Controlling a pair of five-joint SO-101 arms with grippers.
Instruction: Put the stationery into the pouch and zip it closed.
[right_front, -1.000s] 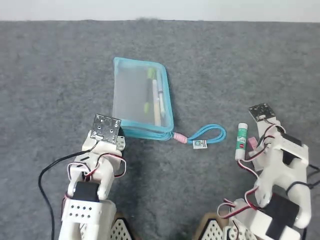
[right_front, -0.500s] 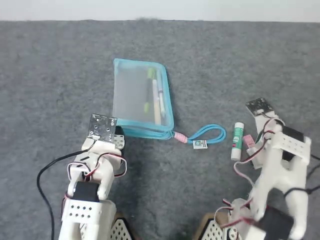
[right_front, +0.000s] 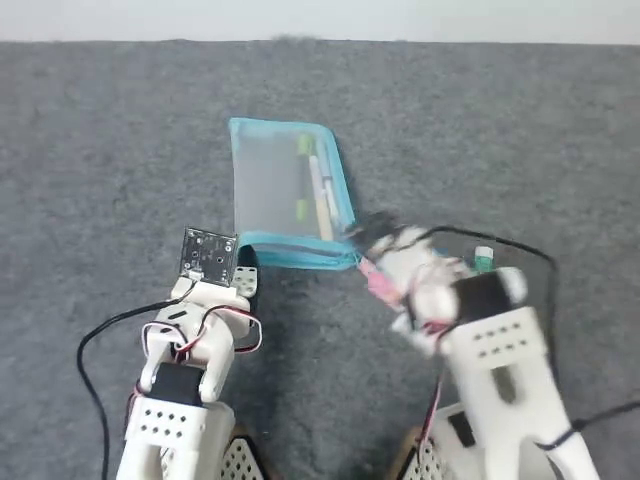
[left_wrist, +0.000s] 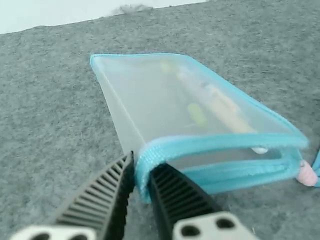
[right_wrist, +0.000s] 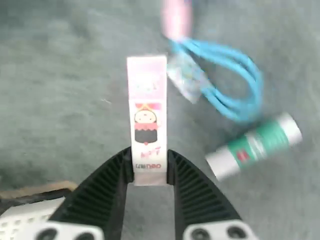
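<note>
Two arms, both busy. The left gripper (left_wrist: 141, 169) is pinched tight on the blue-trimmed corner of the clear pouch (left_wrist: 190, 110), which has its near end lifted off the grey mat (left_wrist: 50, 100) with pens (left_wrist: 220, 107) inside. The right gripper (right_wrist: 148, 159) is clamped around a small pink eraser (right_wrist: 146, 115), right by the pouch's zip end, near the blue loop (right_wrist: 227, 85). A green glue stick (right_wrist: 255, 145) lies on the mat beside the loop.

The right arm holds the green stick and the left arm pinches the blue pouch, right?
No. The right wrist view shows the right end effector holding a pink-and-white block; the green stick lies loose. The left end effector does pinch the blue pouch.
</note>
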